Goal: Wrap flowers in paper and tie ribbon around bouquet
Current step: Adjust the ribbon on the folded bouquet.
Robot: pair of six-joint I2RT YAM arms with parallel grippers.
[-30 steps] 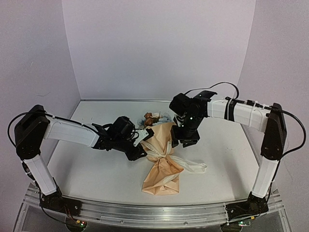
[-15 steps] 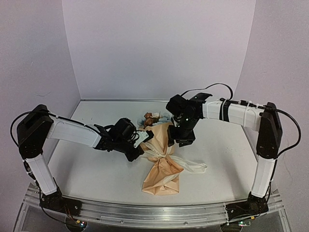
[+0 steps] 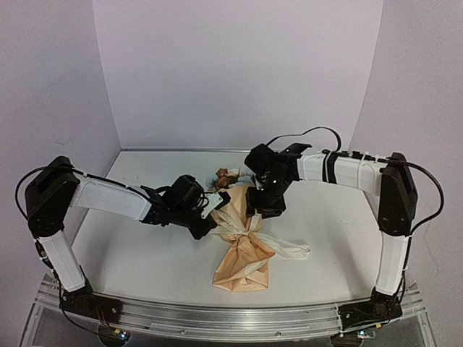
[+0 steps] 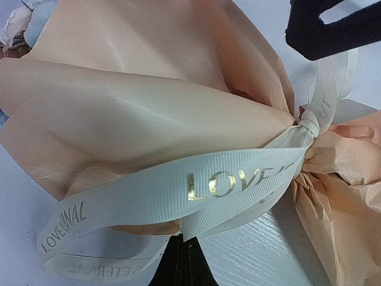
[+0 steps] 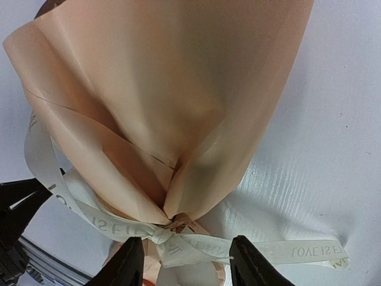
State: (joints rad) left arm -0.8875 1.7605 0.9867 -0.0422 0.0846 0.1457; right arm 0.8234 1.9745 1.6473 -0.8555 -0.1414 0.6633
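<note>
While slack, ribbon [image 4: 238, 179] btwn L fingers [image 4: 172, 268].

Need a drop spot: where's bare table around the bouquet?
Bare table near-left, between left arm and front rail; also right, between ribbon tail and right arm. Crowded centre: left pincer and right pincer flank the bouquet.

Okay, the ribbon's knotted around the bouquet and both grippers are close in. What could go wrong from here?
1. The left gripper looks shut on the ribbon beside the knot. A hard pull might loosen the knot or drag the bouquet sideways.
2. The right gripper stands open astride the knot, close to the paper. Closing there could pinch and crease or tear the paper instead of catching ribbon.
</note>
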